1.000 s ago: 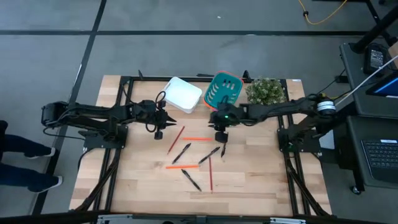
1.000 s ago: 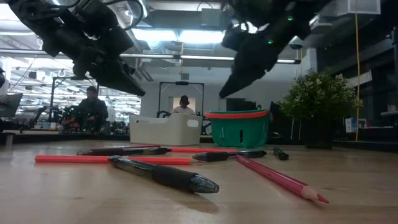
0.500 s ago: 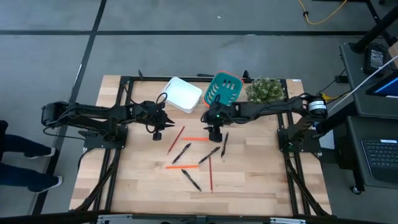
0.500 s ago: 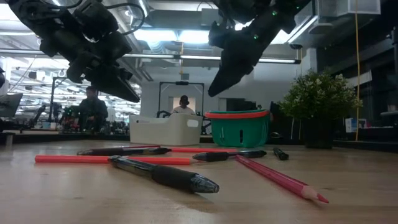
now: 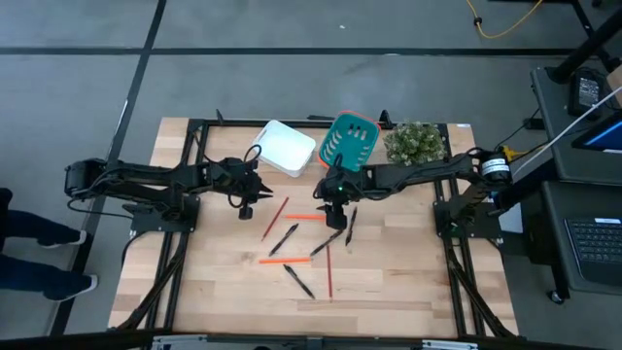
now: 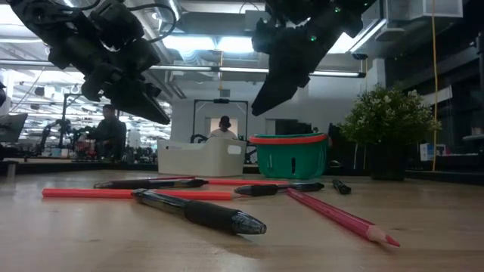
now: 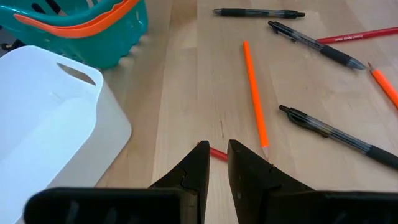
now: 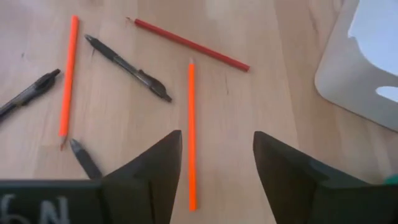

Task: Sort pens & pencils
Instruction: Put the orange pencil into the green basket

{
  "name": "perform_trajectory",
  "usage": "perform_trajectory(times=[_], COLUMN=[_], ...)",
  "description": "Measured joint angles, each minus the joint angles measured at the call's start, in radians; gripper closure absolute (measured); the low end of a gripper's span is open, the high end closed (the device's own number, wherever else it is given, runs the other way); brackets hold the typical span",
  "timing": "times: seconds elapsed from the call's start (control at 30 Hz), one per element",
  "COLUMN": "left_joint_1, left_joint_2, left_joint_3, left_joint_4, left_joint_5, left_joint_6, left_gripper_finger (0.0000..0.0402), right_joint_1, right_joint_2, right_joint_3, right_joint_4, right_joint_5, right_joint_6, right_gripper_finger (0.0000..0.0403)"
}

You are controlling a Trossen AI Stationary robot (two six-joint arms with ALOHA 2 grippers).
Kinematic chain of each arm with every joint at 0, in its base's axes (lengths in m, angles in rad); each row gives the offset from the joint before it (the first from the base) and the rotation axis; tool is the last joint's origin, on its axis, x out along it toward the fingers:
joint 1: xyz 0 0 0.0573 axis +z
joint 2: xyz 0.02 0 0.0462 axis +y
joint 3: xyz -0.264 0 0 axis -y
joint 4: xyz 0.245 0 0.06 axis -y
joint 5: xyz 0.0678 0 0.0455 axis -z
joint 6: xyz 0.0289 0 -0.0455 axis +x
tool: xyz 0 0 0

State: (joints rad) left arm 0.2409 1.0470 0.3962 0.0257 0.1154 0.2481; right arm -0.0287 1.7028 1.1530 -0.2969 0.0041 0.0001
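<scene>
Fingers of the right gripper (image 8: 214, 168) spread empty above an orange pencil (image 8: 191, 134); left gripper (image 7: 214, 165) slightly open, hiding part of a red pencil (image 7: 217, 154).

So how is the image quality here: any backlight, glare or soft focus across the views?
Low view: bright ceiling lights behind both arms leave the left gripper and right gripper as dark silhouettes; the near pen is sharp, the room beyond soft. High view: even light, no glare on the table. Right wrist view: its own fingers are blurred, the orange pencil clear.
</scene>
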Motion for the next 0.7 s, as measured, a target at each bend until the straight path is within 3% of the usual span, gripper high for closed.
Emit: perform_trajectory(times=[0.17, 0.47, 0.7], left_joint_1=[0.0, 0.001, 0.001], left_joint_2=[0.0, 0.0, 0.0], left_joint_3=[0.0, 0.0, 0.0], left_joint_4=[-0.001, -0.041, -0.105], left_joint_5=[0.0, 0.0, -0.009], left_joint_6=[0.0, 0.0, -0.001], left_gripper_finger=[0.0349, 0.0349, 0.0349], right_joint_1=[0.0, 0.005, 0.014], right_joint_2=[0.077, 0.263, 0.355], right_joint_3=[0.085, 0.357, 0.446], right_joint_4=[-0.062, -0.347, -0.41], right_joint_5=[0.002, -0.003, -0.005], right_joint_6=[-0.01, -0.059, -0.077], right_gripper_finger=[0.0204, 0.0205, 0.0205])
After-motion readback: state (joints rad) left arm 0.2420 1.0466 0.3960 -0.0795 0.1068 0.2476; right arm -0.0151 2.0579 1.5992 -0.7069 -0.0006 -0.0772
